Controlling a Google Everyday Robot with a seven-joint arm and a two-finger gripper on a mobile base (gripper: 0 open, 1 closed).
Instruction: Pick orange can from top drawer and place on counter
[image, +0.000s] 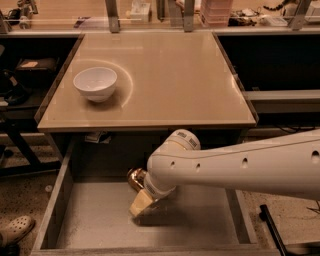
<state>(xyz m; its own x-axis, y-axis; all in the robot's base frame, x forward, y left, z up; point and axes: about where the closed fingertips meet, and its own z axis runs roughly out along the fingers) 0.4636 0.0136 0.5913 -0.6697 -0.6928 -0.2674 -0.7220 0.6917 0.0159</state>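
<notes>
The top drawer (90, 220) is pulled open below the counter (170, 75). My gripper (138, 194) reaches down into the drawer at its middle. It is still open at the orange can (134, 178), whose shiny golden end shows at the left of my wrist. One beige finger (141, 203) shows below the can; the other is hidden behind my arm. The can rests on the grey drawer floor, with a shadow under it.
A white bowl (95, 83) sits on the counter's left side. My white arm (240, 165) crosses the drawer's right half. A cluttered shelf (150, 12) runs along the back. A shoe (15, 231) is on the floor at lower left.
</notes>
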